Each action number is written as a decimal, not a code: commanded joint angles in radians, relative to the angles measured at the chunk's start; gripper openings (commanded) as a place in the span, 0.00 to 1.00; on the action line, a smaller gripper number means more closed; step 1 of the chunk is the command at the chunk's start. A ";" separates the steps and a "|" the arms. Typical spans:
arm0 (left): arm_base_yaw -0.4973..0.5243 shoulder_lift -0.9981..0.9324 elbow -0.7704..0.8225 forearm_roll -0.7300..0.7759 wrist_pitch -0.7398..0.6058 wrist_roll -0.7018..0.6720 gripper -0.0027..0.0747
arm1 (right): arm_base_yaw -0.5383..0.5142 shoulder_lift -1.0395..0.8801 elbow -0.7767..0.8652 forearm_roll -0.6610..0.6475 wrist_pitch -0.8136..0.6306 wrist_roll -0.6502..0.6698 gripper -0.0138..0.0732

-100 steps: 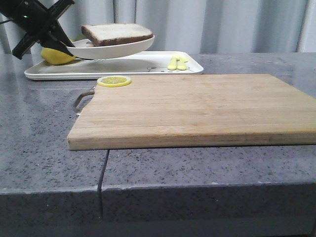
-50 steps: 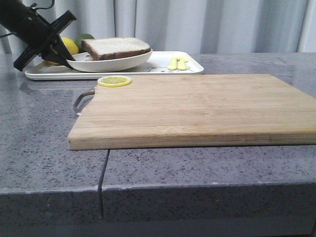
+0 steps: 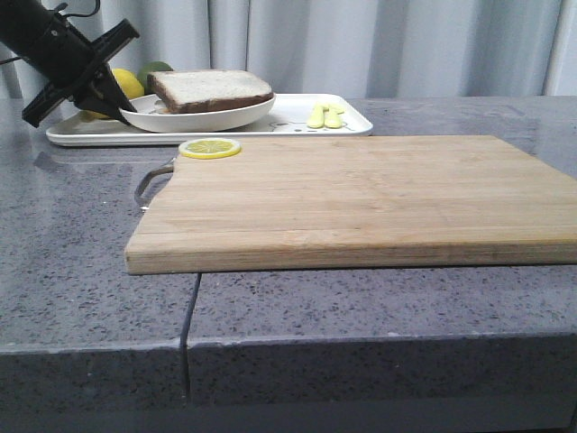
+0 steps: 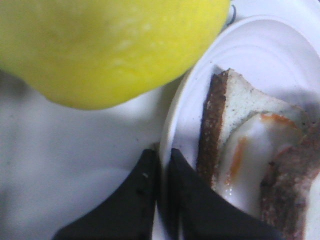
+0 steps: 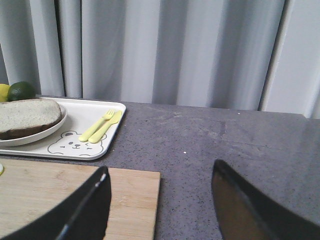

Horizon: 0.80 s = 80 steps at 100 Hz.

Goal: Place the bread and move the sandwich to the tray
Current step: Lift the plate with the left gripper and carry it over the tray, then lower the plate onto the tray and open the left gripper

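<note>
Egg (image 4: 250,150) of sandwich (image 3: 210,88) hidden in front view; left end effector (image 4: 161,162) pinches plate (image 3: 194,115) rim, upper left; right end effector (image 5: 160,200) gapes open.

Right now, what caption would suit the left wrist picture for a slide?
Left fingers pinch the plate rim beside a lemon, the egg sandwich on the plate.

Grey speckled stone countertop (image 3: 81,225), bamboo cutting board (image 3: 361,198) near, white tray (image 3: 297,122) behind it
</note>
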<state>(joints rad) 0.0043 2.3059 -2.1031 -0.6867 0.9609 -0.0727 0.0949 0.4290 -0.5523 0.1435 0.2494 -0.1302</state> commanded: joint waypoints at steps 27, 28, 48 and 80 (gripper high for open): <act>-0.021 -0.071 -0.036 -0.052 -0.049 -0.015 0.01 | -0.005 0.004 -0.028 0.000 -0.105 -0.003 0.67; -0.021 -0.071 -0.036 -0.052 -0.049 -0.015 0.01 | -0.005 0.004 -0.028 0.000 -0.106 -0.003 0.67; -0.021 -0.071 -0.038 -0.046 -0.051 -0.015 0.11 | -0.005 0.004 -0.028 0.000 -0.114 -0.003 0.67; -0.021 -0.074 -0.042 -0.043 -0.011 -0.015 0.41 | -0.005 0.004 -0.028 0.000 -0.130 -0.003 0.67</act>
<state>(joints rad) -0.0084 2.3059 -2.1090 -0.6899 0.9529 -0.0776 0.0949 0.4290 -0.5523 0.1435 0.2145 -0.1302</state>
